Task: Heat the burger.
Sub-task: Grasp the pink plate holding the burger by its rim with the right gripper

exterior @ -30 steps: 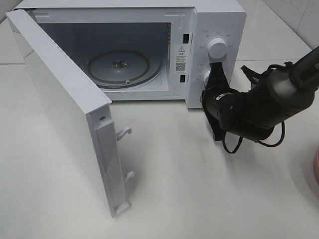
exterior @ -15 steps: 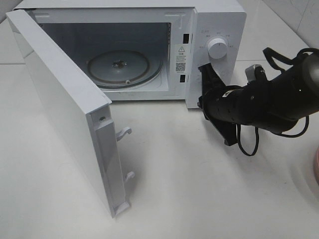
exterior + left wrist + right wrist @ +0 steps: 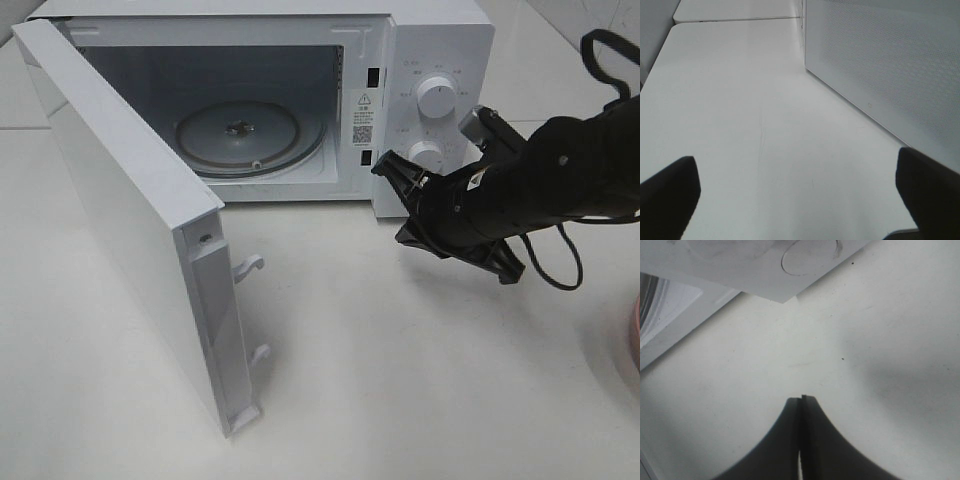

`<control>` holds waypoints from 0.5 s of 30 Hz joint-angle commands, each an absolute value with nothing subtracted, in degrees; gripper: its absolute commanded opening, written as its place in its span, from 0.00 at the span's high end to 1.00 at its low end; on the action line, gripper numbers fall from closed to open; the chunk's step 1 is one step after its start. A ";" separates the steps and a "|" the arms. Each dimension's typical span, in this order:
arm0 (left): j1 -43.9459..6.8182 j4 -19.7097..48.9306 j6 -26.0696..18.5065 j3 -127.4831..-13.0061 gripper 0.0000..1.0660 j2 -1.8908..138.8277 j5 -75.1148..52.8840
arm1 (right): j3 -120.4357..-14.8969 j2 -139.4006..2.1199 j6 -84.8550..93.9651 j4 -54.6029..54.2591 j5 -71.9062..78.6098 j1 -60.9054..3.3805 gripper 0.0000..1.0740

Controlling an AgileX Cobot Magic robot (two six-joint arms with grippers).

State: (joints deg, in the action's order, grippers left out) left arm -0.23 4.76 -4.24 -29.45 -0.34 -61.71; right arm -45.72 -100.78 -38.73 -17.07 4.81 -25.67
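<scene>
The burger is out of view in every frame. The white microwave (image 3: 440, 60) stands at the back with its door (image 3: 130, 220) swung wide open to the left. Its glass turntable (image 3: 250, 135) is bare. My right gripper (image 3: 385, 167) hangs just in front of the control panel's lower left corner, a little above the table. In the right wrist view its fingertips (image 3: 801, 399) are pressed together with nothing between them. My left gripper (image 3: 800, 195) is open and empty over bare table beside the door's outer face (image 3: 890, 65); it does not show in the exterior high view.
Two knobs (image 3: 436, 98) sit on the microwave's panel right behind my right arm. A sliver of the pink plate (image 3: 635, 345) shows at the right edge. The open door takes up the left side of the white table (image 3: 400, 380).
My right arm has swung away from the lower knob, which now shows, and turned so the gripper points left toward the microwave's front corner. The door and turntable have not moved.
</scene>
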 commanded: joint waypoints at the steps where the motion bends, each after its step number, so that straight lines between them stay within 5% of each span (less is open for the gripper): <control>1: -0.29 4.64 -4.07 -29.45 0.06 -1.55 -61.19 | -45.55 -97.23 -34.21 -9.85 -2.69 -24.01 0.98; 15: -0.29 4.64 -4.07 -29.45 0.06 -1.55 -61.19 | -45.55 -88.69 -0.34 -7.91 -26.53 -22.00 0.95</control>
